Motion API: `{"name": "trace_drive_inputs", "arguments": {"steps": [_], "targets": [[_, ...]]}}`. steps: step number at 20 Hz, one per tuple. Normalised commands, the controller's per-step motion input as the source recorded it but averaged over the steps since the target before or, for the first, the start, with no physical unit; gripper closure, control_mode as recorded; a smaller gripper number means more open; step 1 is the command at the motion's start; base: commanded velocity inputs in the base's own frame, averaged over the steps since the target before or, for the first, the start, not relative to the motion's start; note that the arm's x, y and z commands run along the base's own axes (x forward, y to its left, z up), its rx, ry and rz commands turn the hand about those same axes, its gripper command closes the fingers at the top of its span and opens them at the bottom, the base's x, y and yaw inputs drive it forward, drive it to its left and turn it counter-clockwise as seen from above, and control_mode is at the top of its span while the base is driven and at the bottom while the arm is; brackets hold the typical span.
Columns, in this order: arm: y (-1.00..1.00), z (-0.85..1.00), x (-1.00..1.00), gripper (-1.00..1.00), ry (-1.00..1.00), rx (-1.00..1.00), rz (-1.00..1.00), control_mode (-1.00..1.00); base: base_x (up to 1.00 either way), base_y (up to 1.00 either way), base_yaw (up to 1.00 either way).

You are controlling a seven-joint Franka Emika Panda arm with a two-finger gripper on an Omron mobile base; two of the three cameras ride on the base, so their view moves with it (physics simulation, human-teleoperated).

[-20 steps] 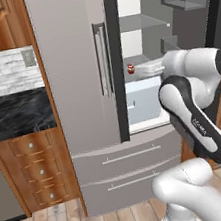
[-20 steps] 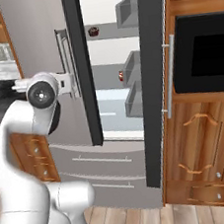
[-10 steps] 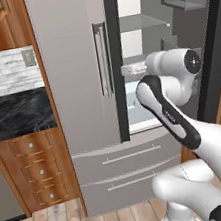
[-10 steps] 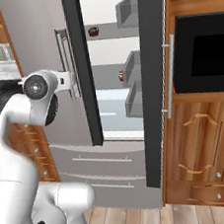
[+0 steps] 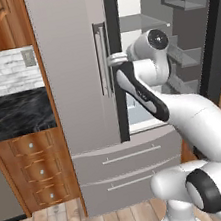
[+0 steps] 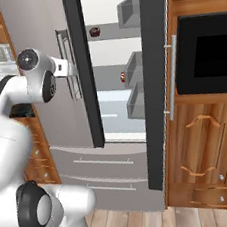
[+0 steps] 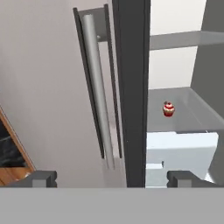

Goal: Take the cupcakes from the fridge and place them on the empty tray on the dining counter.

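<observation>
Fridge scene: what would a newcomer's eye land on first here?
The fridge with its right door swung open on a white interior. Next the two cupcakes: the red-topped cupcake on the middle shelf and the chocolate cupcake a shelf above. Then the open hand, facing the closed door's dark edge.

Glossy white rounded-link robot arm point(image 5: 183, 111); dark grey joint caps, black band along forearm link, small dark square finger tips point(image 7: 41, 178).

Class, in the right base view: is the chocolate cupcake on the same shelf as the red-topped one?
No, the chocolate cupcake sits on a higher shelf than the red-topped cupcake.
</observation>
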Motion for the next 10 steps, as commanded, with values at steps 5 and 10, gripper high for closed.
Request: {"name": "trace_drive_inputs", "arguments": {"steps": [5, 10], "targets": [[0.05, -0.04, 0.85, -1.00, 0.00, 0.00, 0.01, -1.00, 0.00, 0.00, 0.00], [0.29, -0.13, 0.80, -1.00, 0.00, 0.00, 0.03, -1.00, 0.00, 0.00, 0.00]]}}
